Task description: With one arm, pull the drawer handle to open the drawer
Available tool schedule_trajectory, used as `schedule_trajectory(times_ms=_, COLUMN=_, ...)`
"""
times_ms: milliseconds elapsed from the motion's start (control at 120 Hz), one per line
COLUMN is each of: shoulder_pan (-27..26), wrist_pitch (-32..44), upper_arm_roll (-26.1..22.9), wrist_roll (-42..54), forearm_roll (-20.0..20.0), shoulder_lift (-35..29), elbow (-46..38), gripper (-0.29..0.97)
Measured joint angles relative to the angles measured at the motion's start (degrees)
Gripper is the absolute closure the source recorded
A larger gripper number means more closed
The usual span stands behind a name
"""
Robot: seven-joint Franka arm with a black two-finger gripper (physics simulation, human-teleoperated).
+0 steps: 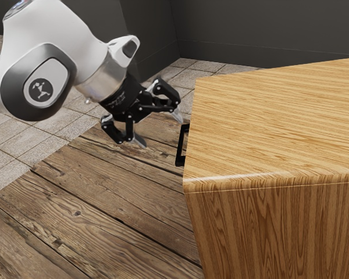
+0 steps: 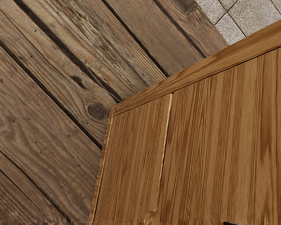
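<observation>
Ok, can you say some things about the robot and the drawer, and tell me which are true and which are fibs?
1. The gripper is open. True.
2. The gripper is holding the black handle. False: it sits beside the handle, off to the exterior view's left, and grasps nothing.
3. The cabinet is made of wood. True.
4. The floor is covered in carpet. False: it is wooden planks with grey tiles next to them.
</observation>
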Motion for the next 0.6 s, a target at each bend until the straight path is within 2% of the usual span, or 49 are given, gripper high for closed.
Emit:
schedule_trajectory(times_ms=242, shoulder_pan=-0.28, wrist_pitch=-2.71, upper_arm_roll=0.0, wrist_roll=0.95, forearm_roll=-2.18, shoulder_lift=-0.51, elbow=-0.71, gripper=0.0)
schedule_trajectory(times_ms=600, shoulder_pan=-1.22, wrist_pitch=-3.97, upper_arm_roll=-0.01, wrist_roll=3.0, forearm_roll=-3.15, shoulder_lift=-1.42, elbow=-1.61, gripper=0.0)
